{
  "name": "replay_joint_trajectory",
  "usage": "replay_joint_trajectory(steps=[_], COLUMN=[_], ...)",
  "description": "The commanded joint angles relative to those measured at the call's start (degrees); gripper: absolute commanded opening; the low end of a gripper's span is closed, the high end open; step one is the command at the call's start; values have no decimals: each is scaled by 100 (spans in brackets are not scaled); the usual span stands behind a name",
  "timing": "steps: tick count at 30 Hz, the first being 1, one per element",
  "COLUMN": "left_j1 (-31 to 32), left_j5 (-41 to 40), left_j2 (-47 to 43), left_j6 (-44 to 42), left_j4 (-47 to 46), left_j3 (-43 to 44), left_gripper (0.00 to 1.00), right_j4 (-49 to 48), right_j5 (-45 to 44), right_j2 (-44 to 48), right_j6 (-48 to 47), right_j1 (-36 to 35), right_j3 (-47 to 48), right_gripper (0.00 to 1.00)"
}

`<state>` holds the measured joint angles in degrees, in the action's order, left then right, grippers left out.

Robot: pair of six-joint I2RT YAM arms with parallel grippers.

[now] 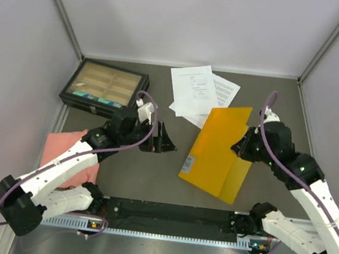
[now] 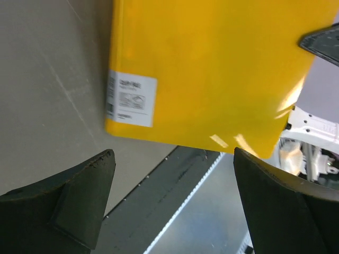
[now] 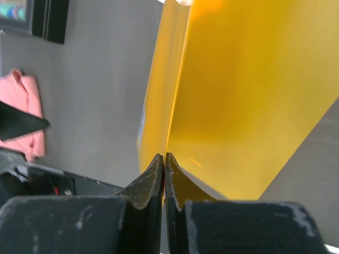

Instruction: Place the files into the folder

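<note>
The yellow folder (image 1: 212,154) is laid on the grey table (image 1: 151,177), a little right of the middle. A small white label (image 1: 188,164) is seen near its left edge. 1 flap of the folder is lifted on the right side. The edge of that flap is pinched by the right gripper (image 1: 242,146), and its 2 fingers (image 3: 151,177) are pressed tight together on the thin yellow sheet.

The left gripper (image 1: 158,139) is held just left of the folder, apart from it. Its 2 fingers are spread wide, and nothing is held between them.

The white papers (image 1: 195,90) are spread on the table behind the folder. At least 2 sheets are seen, and their near corner is covered by the folder's far edge.

A black box (image 1: 104,87) is set at the far left. A pink cloth (image 1: 67,151) is laid near the left side, partly under the left arm. A black rail (image 1: 171,214) is fixed along the near edge. The table is closed in by pale walls on 3 sides, with grey metal bars (image 1: 60,8) at the corners.
</note>
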<state>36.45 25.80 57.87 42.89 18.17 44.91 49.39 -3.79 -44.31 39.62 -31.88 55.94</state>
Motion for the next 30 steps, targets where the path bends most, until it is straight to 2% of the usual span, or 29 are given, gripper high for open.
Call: replay_joint_trajectory(steps=[1,5,9,17,20,22,23,26,30], left_j1=[3,3,3,-6,-6,-6,-6,3,3], left_j5=[-505,-935,-1218,-937,-603,-515,-463,-541,-664], left_j2=[-91,-4,-56,-74,189,496,585,805,744], left_j6=[-695,-494,-291,227,587,676,642,545,536], left_j4=[723,898,793,-250,-857,-1114,-1132,-912,-965], left_j3=[588,783,468,-324,-780,-887,-878,-685,-807], left_gripper=[97,96,96,98,91,89,87,84,85], right_j4=[967,1512,1294,880,722,582,511,213,45], right_j5=[142,334,879,757,766,810,906,994,968], right_j2=[-603,-1411,-1842,-2257,-2371,-2371,-2354,-2310,-2432], right_j6=[-1306,-1868,-1888,-1335,-1176,-1132,-1088,-939,-815], right_j1=[-38,-38,-46,-678,-837,-890,-934,-1197,-1601], right_j3=[1259,1946,2035,2281,2202,2132,2044,1947,1973], right_gripper=[0,0,0,0,1,7,15,27,37])
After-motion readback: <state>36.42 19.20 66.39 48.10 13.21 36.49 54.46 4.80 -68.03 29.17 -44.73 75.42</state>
